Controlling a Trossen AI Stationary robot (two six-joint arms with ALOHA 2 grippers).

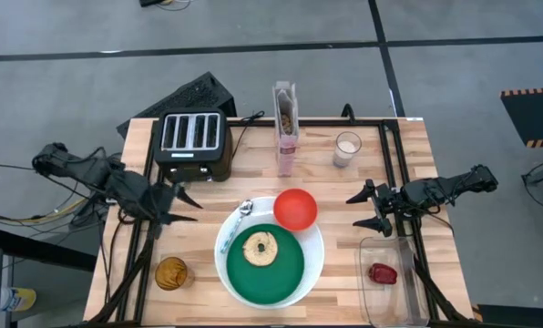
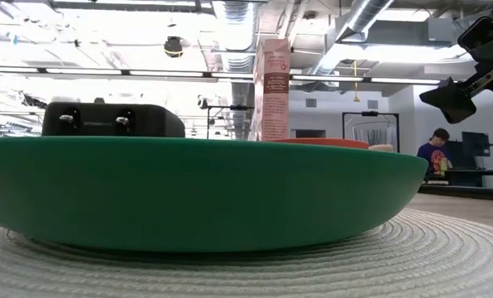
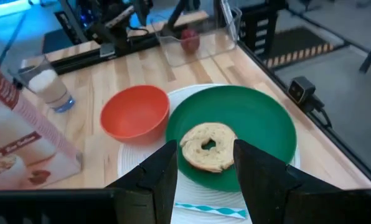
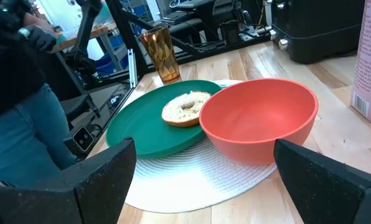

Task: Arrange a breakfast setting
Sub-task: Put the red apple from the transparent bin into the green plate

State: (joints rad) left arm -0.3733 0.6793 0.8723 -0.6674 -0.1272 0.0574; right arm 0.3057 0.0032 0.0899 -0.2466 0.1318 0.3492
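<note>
Where bagel [image 1: 260, 247] tops green plate [image 1: 276, 273], red bowl [image 1: 295, 209] empty

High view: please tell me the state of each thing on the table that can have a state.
Pink cereal box: upright, top open.
Small red bowl: upright, empty.
Toasted bagel: flat on smaller green plate.
Clear glass: upright, holding something white.
Amber glass: upright.
Black toaster: slots empty.
Left gripper: open, empty.
Right gripper: open, empty.
</note>
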